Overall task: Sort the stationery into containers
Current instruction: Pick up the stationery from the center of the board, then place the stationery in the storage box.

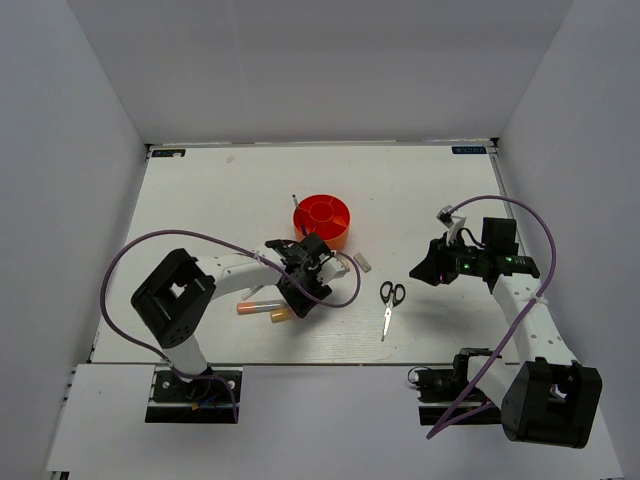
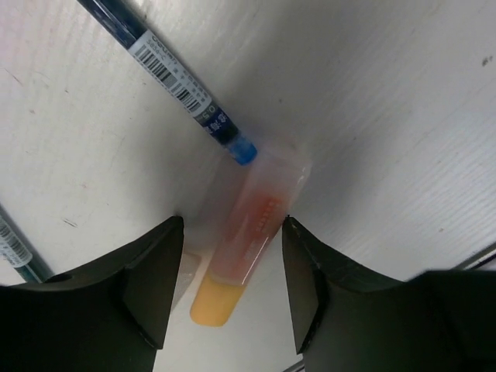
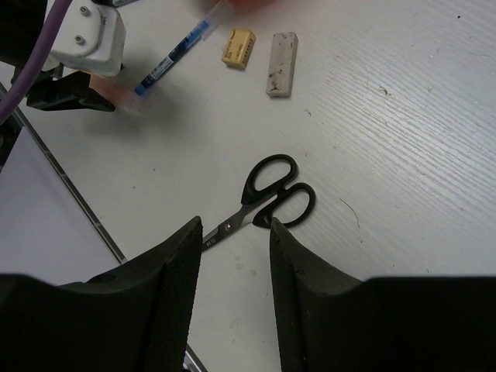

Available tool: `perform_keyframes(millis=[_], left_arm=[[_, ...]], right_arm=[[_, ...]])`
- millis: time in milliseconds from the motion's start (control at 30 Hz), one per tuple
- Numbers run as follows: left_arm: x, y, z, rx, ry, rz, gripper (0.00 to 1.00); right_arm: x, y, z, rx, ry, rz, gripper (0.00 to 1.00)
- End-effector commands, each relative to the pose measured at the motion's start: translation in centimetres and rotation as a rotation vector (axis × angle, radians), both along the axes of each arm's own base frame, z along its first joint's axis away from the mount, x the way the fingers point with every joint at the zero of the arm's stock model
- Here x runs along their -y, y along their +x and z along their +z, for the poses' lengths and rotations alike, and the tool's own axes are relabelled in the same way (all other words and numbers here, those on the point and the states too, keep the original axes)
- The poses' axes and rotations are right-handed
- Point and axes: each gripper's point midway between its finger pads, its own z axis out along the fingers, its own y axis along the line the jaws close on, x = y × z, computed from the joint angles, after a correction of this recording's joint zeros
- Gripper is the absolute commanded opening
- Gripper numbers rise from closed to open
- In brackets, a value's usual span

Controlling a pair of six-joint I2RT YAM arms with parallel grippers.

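The left gripper hung with its jaws spread and nothing pinched, straddling the orange marker tube. The tube's long axis ran forward out of the gap, crosswise to the closing line, with its clear end just beside a blue pen. The orange organizer stood just beyond this arm. The right gripper, also spread, hovered beside the scissors.

The dark blue pen bears a white label with a barcode and tiny print, too small to read. The beige eraser shows faint print, also not legible. Same for the blue sticker on the desk corner.
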Motion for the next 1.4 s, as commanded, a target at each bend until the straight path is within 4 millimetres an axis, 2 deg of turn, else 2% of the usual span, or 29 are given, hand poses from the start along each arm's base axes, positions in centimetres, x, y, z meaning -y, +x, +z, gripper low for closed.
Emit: perform_keyframes(millis=[0,100,133,167,267,367,467,567,600,633,667,700,733,767,800,833,867,900,933,967,1033,1067,1100,1167,1367], left_arm=[[0.1,0.8,-0.5,0.060,0.042,-0.033,0.63],[-0.5,0.5,-1.6,0.098,0.098,-0.056,0.45],[-0.7,0.4,-1.9,0.108,0.119,-0.065,0.37],[-0.8,0.4,-2.0,0.112,0.129,-0.068,0.23],[-1.0,0.4,-2.1,0.133,0.161,-0.084,0.10],[-0.9,0.6,-1.4,0.168,0.178,-0.098,0.04],[0.1,1.3,0.7,0.213,0.144,-0.097,0.02],[2.8,2.6,6.5,0.297,-0.001,-0.066,0.01],[3.4,2.7,7.7,0.306,-0.046,-0.056,0.01],[3.9,3.4,9.0,0.329,-0.094,-0.023,0.01],[4.8,4.1,12.4,0.388,-0.196,0.001,0.01],[4.9,4.7,13.5,0.394,-0.246,0.043,0.01],[6.0,6.3,15.5,0.438,-0.359,0.101,0.01],[5.4,6.4,17.2,0.461,-0.436,0.152,0.01],[4.9,7.5,17.9,0.482,-0.483,0.198,0.01],[4.7,9.4,19.8,0.547,-0.615,0.283,0.01],[5.0,9.6,20.3,0.558,-0.661,0.313,0.01],[4.3,10.3,19.9,0.581,-0.675,0.350,0.01],[4.9,11.9,22.3,0.659,-0.780,0.382,0.01],[4.4,12.7,22.0,0.681,-0.772,0.419,0.01],[4.6,14.5,22.8,0.701,-0.816,0.474,0.01],[4.9,15.3,21.9,0.688,-0.807,0.500,0.01],[5.4,16.0,23.2,0.711,-0.846,0.508,0.01],[6.1,17.0,23.8,0.734,-0.898,0.532,0.01],[7.6,18.5,24.2,0.741,-0.990,0.577,0.01]], right_arm=[[-0.3,0.2,1.3,0.037,0.014,0.027,0.44],[-0.3,0.1,1.3,0.030,0.016,0.026,0.44],[-0.3,0.1,1.3,0.034,0.016,0.027,0.44],[-0.4,0.2,1.4,0.036,0.017,0.028,0.44],[-0.4,0.1,1.3,0.031,0.019,0.030,0.44],[-0.4,0.1,1.4,0.033,0.022,0.030,0.44],[-0.4,0.1,1.5,0.038,0.022,0.028,0.44],[-0.4,0.0,1.5,0.036,0.022,0.029,0.44],[-0.4,0.1,1.5,0.035,0.023,0.027,0.44],[-0.4,0.1,1.5,0.035,0.022,0.028,0.44],[-0.4,0.1,1.5,0.037,0.023,0.030,0.44],[-0.5,0.1,1.5,0.038,0.023,0.032,0.44],[-0.4,0.1,1.5,0.034,0.023,0.029,0.44],[-0.4,0.1,1.5,0.037,0.023,0.030,0.44],[-0.4,0.1,1.5,0.034,0.024,0.029,0.44],[-0.4,0.1,1.4,0.033,0.024,0.030,0.42],[-0.5,0.1,1.4,0.034,0.026,0.033,0.40],[-0.5,0.1,1.5,0.038,0.026,0.034,0.35],[-0.6,0.0,1.4,0.033,0.028,0.035,0.30],[-0.5,0.1,1.5,0.037,0.029,0.034,0.17],[-0.5,0.0,1.4,0.032,0.029,0.033,0.00],[-0.5,0.0,1.5,0.036,0.029,0.033,0.00],[-0.5,-0.1,1.3,0.033,0.030,0.034,0.00],[-0.5,0.0,1.4,0.042,0.028,0.035,0.00],[-0.6,0.0,1.4,0.041,0.031,0.034,0.00]])
